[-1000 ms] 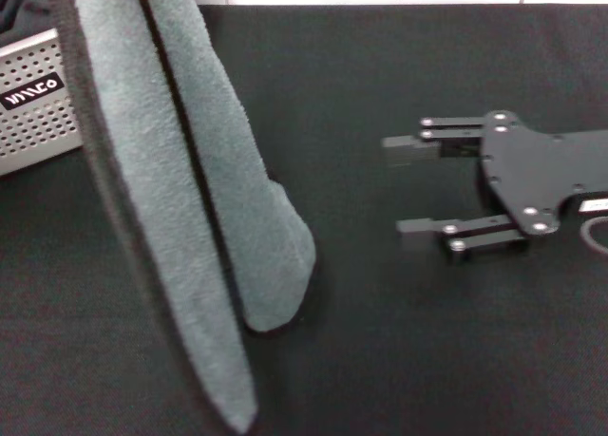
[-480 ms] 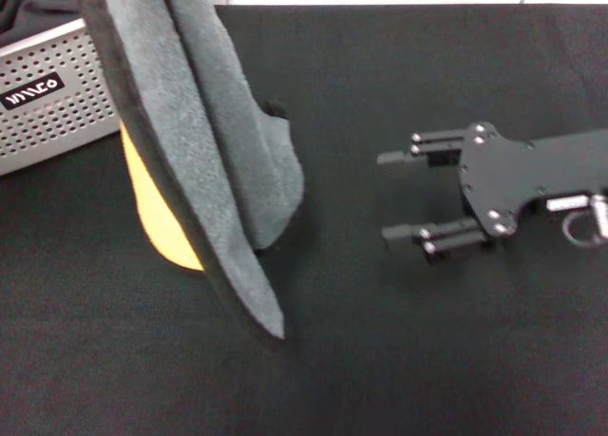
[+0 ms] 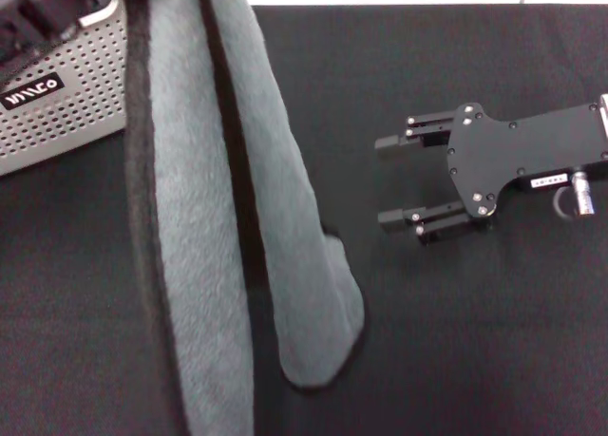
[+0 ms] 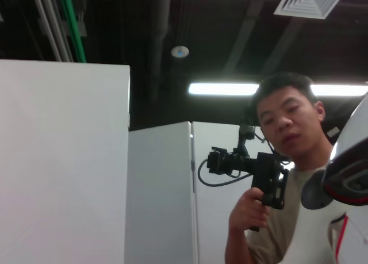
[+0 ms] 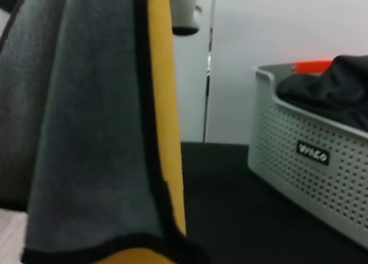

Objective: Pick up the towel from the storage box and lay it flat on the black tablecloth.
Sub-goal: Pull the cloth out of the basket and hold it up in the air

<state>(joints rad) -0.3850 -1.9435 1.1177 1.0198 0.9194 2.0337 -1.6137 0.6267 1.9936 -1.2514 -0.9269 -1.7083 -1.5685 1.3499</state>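
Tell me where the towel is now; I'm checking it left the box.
In the head view the towel hangs on the robot's left, out of the storage box, over the black tablecloth, with the open right end effector beside it.

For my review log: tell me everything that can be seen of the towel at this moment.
The towel is a fluffy grey-green cloth with thin black edge trim; the right wrist view shows its yellow-orange reverse. It hangs lengthwise in folds from the upper left, where the left gripper is, over the black tablecloth, beside the storage box. Whether its lower end touches the cloth is unclear.
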